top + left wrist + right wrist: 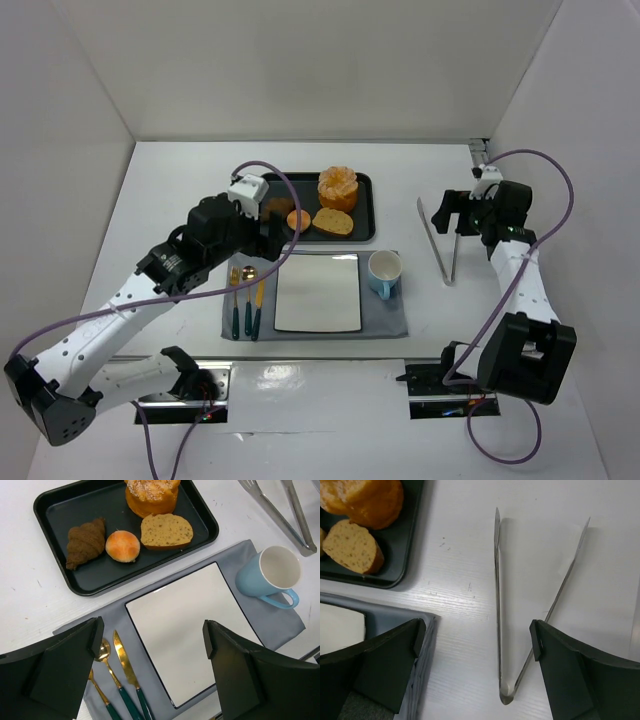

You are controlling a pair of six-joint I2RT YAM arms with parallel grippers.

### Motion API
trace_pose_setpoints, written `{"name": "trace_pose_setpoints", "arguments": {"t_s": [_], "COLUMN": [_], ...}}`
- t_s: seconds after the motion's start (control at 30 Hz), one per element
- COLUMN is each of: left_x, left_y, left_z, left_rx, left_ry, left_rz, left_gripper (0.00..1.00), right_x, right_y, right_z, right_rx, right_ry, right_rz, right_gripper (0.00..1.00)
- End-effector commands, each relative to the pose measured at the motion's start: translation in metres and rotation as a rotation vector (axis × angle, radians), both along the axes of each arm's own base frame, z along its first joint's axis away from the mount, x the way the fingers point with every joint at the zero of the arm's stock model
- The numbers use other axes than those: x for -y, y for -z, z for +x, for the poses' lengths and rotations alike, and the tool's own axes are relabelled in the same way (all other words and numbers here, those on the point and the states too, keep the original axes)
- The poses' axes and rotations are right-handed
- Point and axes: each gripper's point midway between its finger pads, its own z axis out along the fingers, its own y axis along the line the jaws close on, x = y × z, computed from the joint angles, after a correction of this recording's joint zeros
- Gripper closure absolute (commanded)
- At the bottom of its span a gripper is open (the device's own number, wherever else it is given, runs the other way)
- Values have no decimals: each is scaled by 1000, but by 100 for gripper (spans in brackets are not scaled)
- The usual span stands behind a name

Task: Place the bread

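The bread (333, 221) is a flat tan slice with a darker crust. It lies on the black tray (366, 190), at its front right. It also shows in the left wrist view (166, 531) and at the left edge of the right wrist view (350, 547). My left gripper (270, 238) is open and empty, above the tray's near left edge and the mat. In its own view the left gripper (152, 637) hangs over the white plate (185, 625). My right gripper (455, 212) is open and empty above the steel tongs (497, 605).
On the tray are a brown croissant (86, 542), a small round bun (122, 546) and a tall ridged orange lump (151, 495). A grey mat (385, 318) holds the plate, gold cutlery with green handles (125, 670) and a blue mug (272, 572). The tongs (440, 240) lie right of the mat.
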Motion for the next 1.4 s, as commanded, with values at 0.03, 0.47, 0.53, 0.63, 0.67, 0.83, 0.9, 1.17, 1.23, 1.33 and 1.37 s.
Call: {"name": "trace_pose_setpoints", "arguments": {"t_s": [0.03, 0.47, 0.53, 0.63, 0.67, 0.83, 0.9, 1.17, 1.23, 1.33, 1.37], "left_x": [-2, -7, -4, 0, 0, 0, 0, 2, 2, 2, 3], "left_y": [-25, -39, -39, -39, -39, -39, -39, -33, -33, -33, -30], "left_z": [-2, -9, -11, -14, -14, -14, -14, -12, -12, -12, -11], "left_rx": [88, 132, 127, 117, 117, 117, 117, 102, 102, 102, 94], "left_ry": [0, 0, 23, 45, 45, 45, 45, 45, 45, 45, 45], "left_rz": [-45, -78, -85, -100, -100, -100, -100, -90, -90, -90, -84], "left_gripper": [0, 0, 0, 0, 0, 0, 0, 0, 0, 0, 0], "right_x": [8, 42, 43, 44, 42, 34, 31, 25, 25, 22, 21], "right_y": [-4, 93, 97, 100, 100, 103, 107, 116, 116, 118, 118], "right_z": [8, 5, 1, -2, -1, -3, -5, -8, -8, -3, -3], "right_rx": [13, -265, -281, -294, -291, -297, -311, -336, -336, -330, -334], "right_ry": [-64, 12, 28, 39, 31, 0, -17, -49, -49, -56, -56], "right_rz": [-86, -181, -180, -177, -169, -136, -129, -101, -101, -120, -131], "right_gripper": [0, 3, 5, 5, 5, 5, 5, 6, 6, 6, 6]}}
